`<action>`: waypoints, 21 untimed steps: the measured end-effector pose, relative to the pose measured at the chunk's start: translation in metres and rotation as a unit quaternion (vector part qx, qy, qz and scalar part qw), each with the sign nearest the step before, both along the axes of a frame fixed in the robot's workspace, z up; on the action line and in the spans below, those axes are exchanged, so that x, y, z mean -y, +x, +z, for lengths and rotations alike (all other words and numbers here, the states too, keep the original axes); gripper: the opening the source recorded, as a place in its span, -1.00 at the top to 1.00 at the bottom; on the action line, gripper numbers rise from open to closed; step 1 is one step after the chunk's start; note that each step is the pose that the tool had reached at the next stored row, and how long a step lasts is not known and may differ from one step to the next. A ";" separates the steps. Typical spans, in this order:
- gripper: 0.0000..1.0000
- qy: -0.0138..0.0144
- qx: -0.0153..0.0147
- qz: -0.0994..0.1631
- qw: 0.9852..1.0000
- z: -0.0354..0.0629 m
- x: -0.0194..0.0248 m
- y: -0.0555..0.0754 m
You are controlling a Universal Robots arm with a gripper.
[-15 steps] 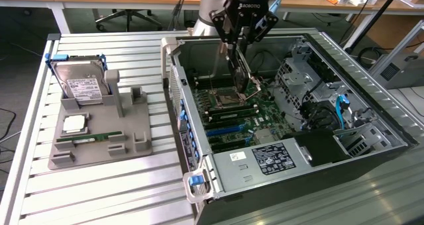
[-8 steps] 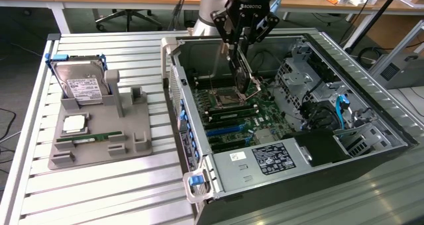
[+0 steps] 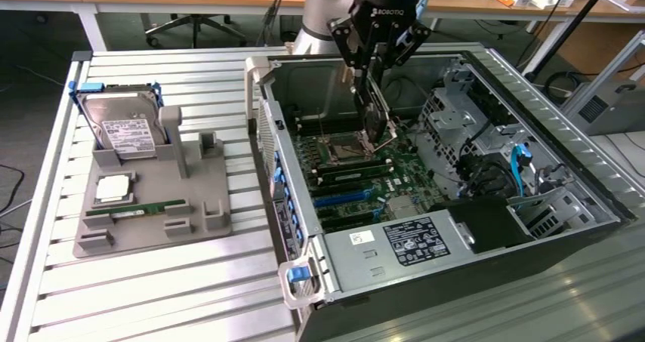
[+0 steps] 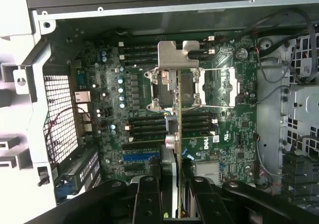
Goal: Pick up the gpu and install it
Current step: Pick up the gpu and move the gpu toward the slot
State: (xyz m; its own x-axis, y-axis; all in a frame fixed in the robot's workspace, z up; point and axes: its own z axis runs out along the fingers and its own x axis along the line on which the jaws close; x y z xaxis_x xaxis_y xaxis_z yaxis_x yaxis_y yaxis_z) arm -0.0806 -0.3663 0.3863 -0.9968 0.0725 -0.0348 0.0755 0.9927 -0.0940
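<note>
- A grey fixture tray [image 3: 151, 229] is found at the exterior view's left. A hard drive [image 3: 126, 127] and a green memory stick [image 3: 136, 208] are seated in it, well apart from the tool.
- The open computer case [image 3: 264, 130] is placed just beside the tray, with its motherboard [image 3: 403, 180] exposed.
- The gripper [image 3: 371, 66] is positioned over the case interior. Its fingers [image 4: 149, 194] are pressed against the gpu [image 3: 375, 112], which is pinched at its upper end.
- The gpu is hung below the tool with its long axis near vertical, slightly tilted. Its lower end is held just above the board, near the CPU socket [image 3: 348, 147].
- In the wrist view the card is seen edge-on, and the silvery bracket [image 4: 178, 52] is carried at the end far from the fingers.
- The blue expansion slot [image 3: 339, 198] is located on the other side of the memory slots [image 3: 353, 172] from the card's lower end, toward the near edge of the board. The card is therefore judged to be offset from that slot, and its plane appears to be set across the slot's long axis.
- The drive cage [image 3: 473, 123] at the exterior view's right is kept apart from the card.
</note>
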 end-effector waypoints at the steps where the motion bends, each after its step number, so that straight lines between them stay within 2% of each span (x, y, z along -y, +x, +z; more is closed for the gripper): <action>1: 0.47 0.000 0.000 0.000 1.000 -0.0005 0.0000 0.002; 9: 0.47 -0.003 0.000 0.000 1.000 -0.0030 0.0000 0.011; 21: 0.47 -0.005 0.000 0.000 1.000 -0.0070 -0.0001 0.019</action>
State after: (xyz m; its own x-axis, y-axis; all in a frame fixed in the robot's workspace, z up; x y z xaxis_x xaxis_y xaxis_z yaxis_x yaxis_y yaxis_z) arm -0.0621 -0.3662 0.3793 -0.9968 0.0722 -0.0354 0.0755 0.9918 -0.1032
